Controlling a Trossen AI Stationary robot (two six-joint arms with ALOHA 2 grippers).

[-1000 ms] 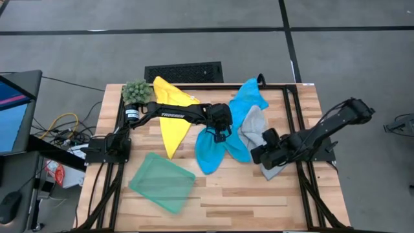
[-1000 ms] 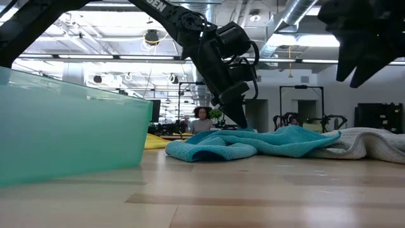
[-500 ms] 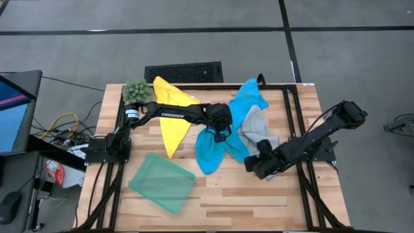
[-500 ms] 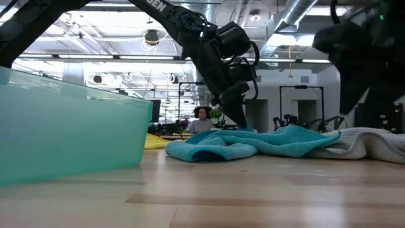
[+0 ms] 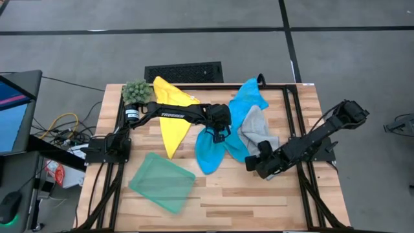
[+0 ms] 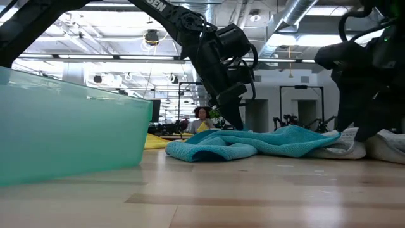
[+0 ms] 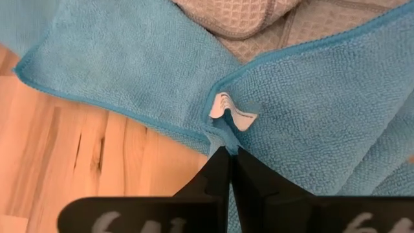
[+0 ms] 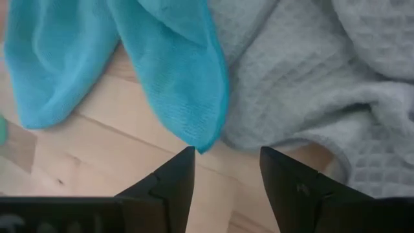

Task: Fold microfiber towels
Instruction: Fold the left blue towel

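One bright blue towel lies crumpled mid-table. A light grey towel point(image 5: 255, 124) lies partly on it, and a yellow towel point(image 5: 171, 118) lies flat to their left. My left gripper point(image 5: 222, 136) is shut on the blue towel point(image 7: 310, 129). My right gripper point(image 8: 226, 162) stands open low over the wood. A blue corner point(image 8: 200, 136) and the grey towel's near edge point(image 8: 291, 123) lie just beyond its fingertips. My left gripper pinches the blue towel's hemmed edge point(image 7: 217, 137) between its two fingers, just beside the white label point(image 7: 228, 110). The fingers slant down from the table's left. The towel rests slack on the table. Whether my right gripper touches the grey towel point(image 6: 386, 142), I cannot tell.
A pale teal green square point(image 5: 162, 182) lies near the front left and fills the low view's left. A fuzzy green plant ball point(image 5: 136, 90) sits at the far left corner. Bare wood point(image 5: 259, 200) stretches along the near edge.
My right gripper has sunk toward the table and moved a little toward the near and left edges. It rolled as it came, and now sits at the near ends of the blue and grey towels, still open. The towels have not moved.
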